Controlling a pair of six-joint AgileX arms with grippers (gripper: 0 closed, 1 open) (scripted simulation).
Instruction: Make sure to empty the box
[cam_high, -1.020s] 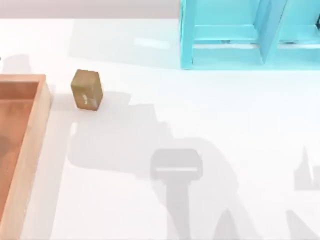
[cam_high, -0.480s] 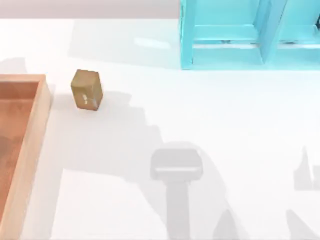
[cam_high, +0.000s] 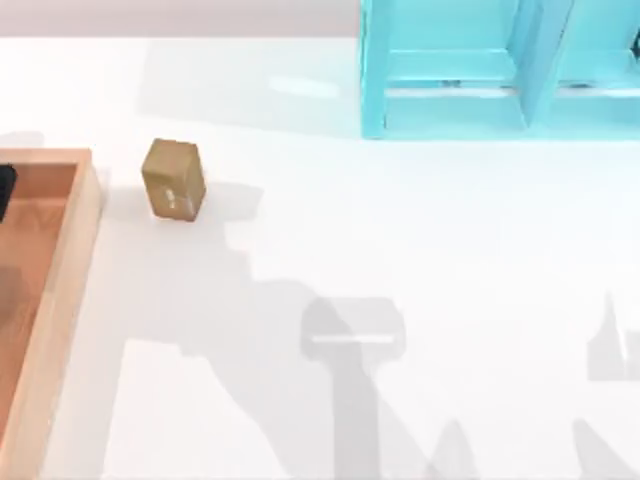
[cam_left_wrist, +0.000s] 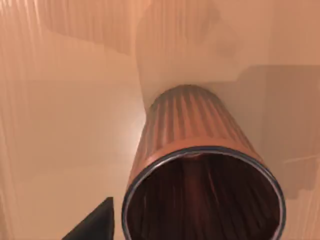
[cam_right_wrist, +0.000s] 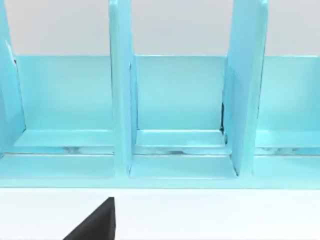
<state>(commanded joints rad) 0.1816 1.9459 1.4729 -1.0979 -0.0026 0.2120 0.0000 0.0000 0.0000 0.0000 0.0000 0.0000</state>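
Observation:
The box (cam_high: 70, 260) lies at the table's left edge, with tan rim walls and a reddish-brown floor (cam_left_wrist: 65, 125). A dark part of my left gripper (cam_high: 3, 190) hangs over the box's far end. In the left wrist view an orange ribbed cup (cam_left_wrist: 195, 165) with a dark rim rests on the box floor, its open mouth facing the camera. My left gripper (cam_left_wrist: 95, 225) is just above the cup and beside its rim, apart from it. My right gripper (cam_right_wrist: 95, 222) is parked facing the turquoise shelf.
A small tan-brown block (cam_high: 174, 179) stands on the white table just right of the box's far corner. The turquoise-blue shelf frame (cam_high: 500, 70) with upright dividers (cam_right_wrist: 120, 100) occupies the far right. Arm shadows fall across the table's middle and front.
A dark part of my left gripper has come into the top view at the left edge over the box. The arm shadows have slid leftward. The block has not moved.

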